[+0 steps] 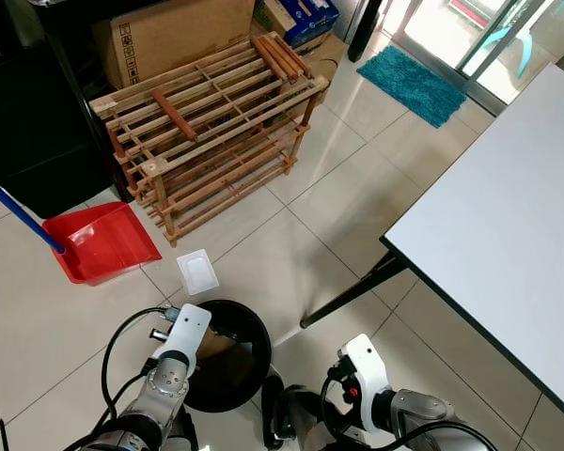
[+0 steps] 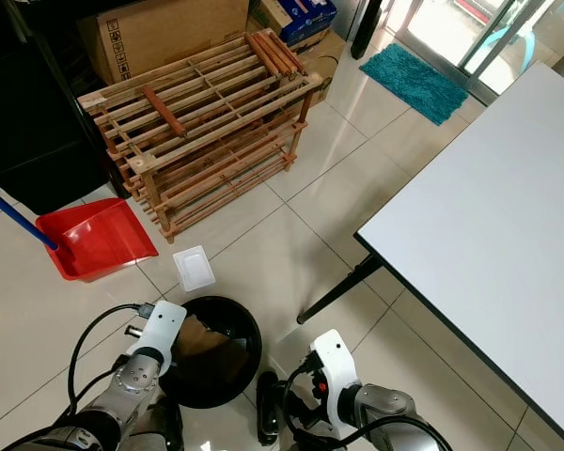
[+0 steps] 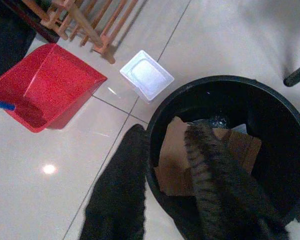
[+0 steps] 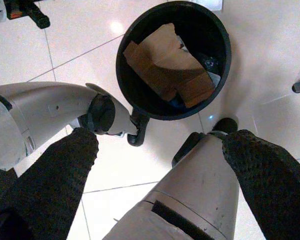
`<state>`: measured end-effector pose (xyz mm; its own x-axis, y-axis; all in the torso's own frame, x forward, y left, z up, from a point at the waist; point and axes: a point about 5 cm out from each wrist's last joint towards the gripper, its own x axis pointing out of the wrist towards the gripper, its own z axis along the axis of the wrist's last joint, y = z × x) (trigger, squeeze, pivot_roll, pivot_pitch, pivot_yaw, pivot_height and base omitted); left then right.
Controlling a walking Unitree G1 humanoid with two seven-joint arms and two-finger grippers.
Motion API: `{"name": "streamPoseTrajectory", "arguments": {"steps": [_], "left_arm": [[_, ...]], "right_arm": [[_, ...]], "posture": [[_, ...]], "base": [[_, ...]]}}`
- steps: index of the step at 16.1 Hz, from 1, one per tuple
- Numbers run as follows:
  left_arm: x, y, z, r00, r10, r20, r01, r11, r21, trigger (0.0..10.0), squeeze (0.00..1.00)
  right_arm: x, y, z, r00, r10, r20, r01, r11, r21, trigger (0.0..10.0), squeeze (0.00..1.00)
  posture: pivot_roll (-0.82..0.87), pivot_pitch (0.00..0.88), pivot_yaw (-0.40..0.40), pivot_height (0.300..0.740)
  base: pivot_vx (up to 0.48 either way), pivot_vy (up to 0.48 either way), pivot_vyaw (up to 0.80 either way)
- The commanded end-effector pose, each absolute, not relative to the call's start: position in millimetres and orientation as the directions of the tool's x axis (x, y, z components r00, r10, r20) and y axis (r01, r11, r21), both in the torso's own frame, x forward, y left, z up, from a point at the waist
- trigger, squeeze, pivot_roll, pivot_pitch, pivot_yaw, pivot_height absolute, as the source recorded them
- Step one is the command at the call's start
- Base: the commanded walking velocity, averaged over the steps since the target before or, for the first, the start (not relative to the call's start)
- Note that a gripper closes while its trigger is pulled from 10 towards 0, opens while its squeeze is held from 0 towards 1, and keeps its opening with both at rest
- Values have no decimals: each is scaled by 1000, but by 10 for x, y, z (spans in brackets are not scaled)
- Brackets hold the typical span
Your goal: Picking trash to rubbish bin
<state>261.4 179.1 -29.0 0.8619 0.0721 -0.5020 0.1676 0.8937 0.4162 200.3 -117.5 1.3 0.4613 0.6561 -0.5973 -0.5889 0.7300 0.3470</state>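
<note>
Bin: black rubbish bin (image 1: 227,355) sits right at the robot's feet, with brown cardboard (image 3: 172,157) and some clear wrapping already inside.

Trash left: one white plastic tray lid (image 1: 197,272) lying flat on the tiles, just beyond the bin's far rim, at roughly 11 o'clock from the bin as the head sees it.

Left gripper: left gripper (image 3: 165,195) hovers over the bin's near-left rim, fingers spread apart, one outside the rim and one over the cardboard, nothing pinched between them.

Right gripper: right gripper (image 4: 160,165) hangs low by the robot's legs, fingers wide apart and empty.

Key relation: the lid lies straight ahead of the left gripper at about 12 o'clock, past the bin rim; I'd say the left arm is clearly nearer. Its long axis looks to run away from the robot, tilted slightly left.

Nearby stuff: red dustpan (image 1: 101,241) at 9 o'clock of the lid, wooden rack (image 1: 211,122) behind, white table (image 1: 508,225) off right.

Guess: reach forward and pinch across the lid's short side.
</note>
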Motion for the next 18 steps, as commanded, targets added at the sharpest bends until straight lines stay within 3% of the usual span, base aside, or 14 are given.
{"name": "streamPoseTrajectory", "arguments": {"steps": [1, 3, 7, 13, 18], "left_arm": [[2510, 1730, -386, 835, 50, -548, 209, 893, 399, 10000, 0], [2478, 1746, -411, 825, 47, -563, 211, 898, 385, 10000, 0], [2259, 1928, -535, 789, 104, -606, 159, 918, 363, 10000, 0], [2070, 2154, -610, 745, 194, -638, 20, 950, 311, 10000, 0], [2112, 2121, -605, 734, 185, -654, 9, 960, 281, 10000, 0]], "right_arm": [[1944, -1231, -44, 458, 638, -620, -563, 747, 353, 10000, 0], [1989, -1215, -72, 475, 623, -622, -557, 759, 336, 10000, 0], [2169, -1377, -330, 588, 400, -703, -407, 897, 171, 10000, 0], [2051, -1624, -682, 552, 172, -816, -251, 967, 34, 10000, 0], [1975, -1688, -776, 563, 74, -823, -108, 994, 16, 10000, 0]], "posture": [[-212, 301, -194, 740], [-193, 288, -183, 740], [-122, 231, -148, 740], [-21, 122, -111, 740], [-24, 61, -95, 740]], "base": [[0, 0, 0], [0, 0, 0], [0, 0, 0], [0, 0, 0], [0, 0, 0]]}}
